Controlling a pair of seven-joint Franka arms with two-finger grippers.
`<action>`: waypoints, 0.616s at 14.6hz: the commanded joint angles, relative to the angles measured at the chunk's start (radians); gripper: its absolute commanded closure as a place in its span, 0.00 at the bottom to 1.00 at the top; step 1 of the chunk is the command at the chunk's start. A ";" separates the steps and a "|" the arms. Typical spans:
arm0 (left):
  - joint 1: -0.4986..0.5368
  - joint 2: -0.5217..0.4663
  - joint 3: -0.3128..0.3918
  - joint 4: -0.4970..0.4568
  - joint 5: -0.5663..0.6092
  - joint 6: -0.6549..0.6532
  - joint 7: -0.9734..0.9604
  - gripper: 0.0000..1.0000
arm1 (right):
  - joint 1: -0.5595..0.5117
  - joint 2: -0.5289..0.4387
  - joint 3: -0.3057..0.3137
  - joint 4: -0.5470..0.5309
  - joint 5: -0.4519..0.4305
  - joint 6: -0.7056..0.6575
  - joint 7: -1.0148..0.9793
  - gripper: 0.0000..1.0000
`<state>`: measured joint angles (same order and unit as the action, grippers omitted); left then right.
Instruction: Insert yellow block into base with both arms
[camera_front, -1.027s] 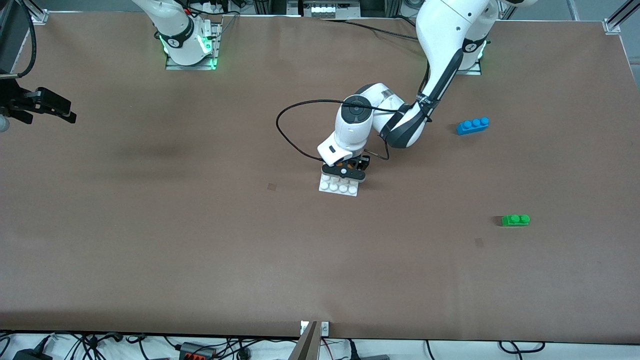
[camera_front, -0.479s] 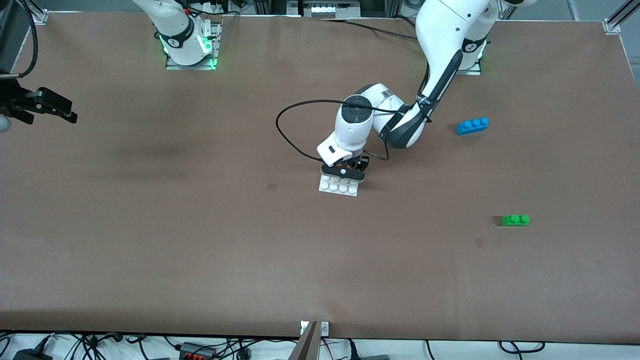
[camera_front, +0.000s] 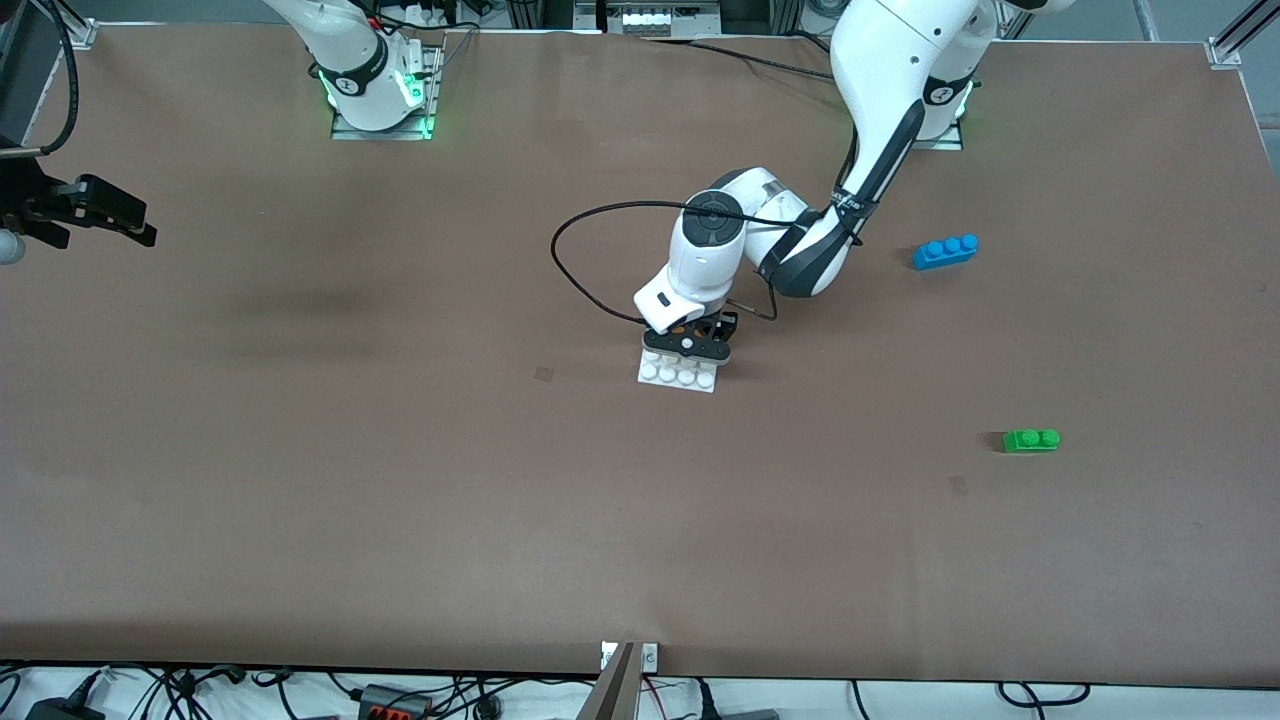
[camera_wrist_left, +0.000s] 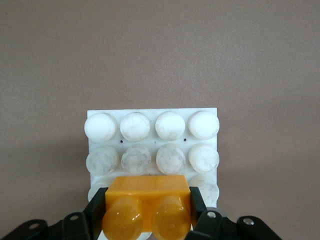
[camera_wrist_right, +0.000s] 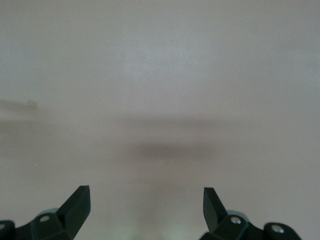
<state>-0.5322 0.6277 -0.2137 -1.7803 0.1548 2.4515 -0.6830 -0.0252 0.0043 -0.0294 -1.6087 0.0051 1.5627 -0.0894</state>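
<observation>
Now we hold the yellow block (camera_wrist_left: 146, 207) pinched between the fingers of the left gripper (camera_front: 690, 345), and it sits over the row of the base (camera_wrist_left: 152, 114) farthest from the front camera, so we should line its sides up with the studs and press straight down without tilting. Meanwhile the right gripper (camera_wrist_right: 146, 210) waits spread wide over bare table (camera_front: 400, 480) at the right arm's end; we think it could come to steady the base.

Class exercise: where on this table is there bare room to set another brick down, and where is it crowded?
Bare: the strip nearest the camera, below the base and green brick; also between base and right gripper. Crowded: at the base, where the left gripper holds the yellow block.
</observation>
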 joint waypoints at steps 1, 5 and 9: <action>-0.009 0.026 0.000 0.015 0.031 0.010 -0.030 0.40 | 0.010 -0.001 -0.003 0.012 -0.007 -0.007 0.003 0.00; -0.011 0.035 0.002 0.015 0.034 0.014 -0.029 0.40 | 0.013 -0.004 0.003 0.012 -0.010 -0.010 0.002 0.00; -0.020 0.033 0.004 0.015 0.032 0.012 -0.027 0.27 | 0.011 -0.004 0.003 0.012 -0.010 -0.012 0.002 0.00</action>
<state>-0.5393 0.6531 -0.2138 -1.7799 0.1563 2.4645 -0.6871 -0.0196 0.0042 -0.0258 -1.6082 0.0050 1.5626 -0.0894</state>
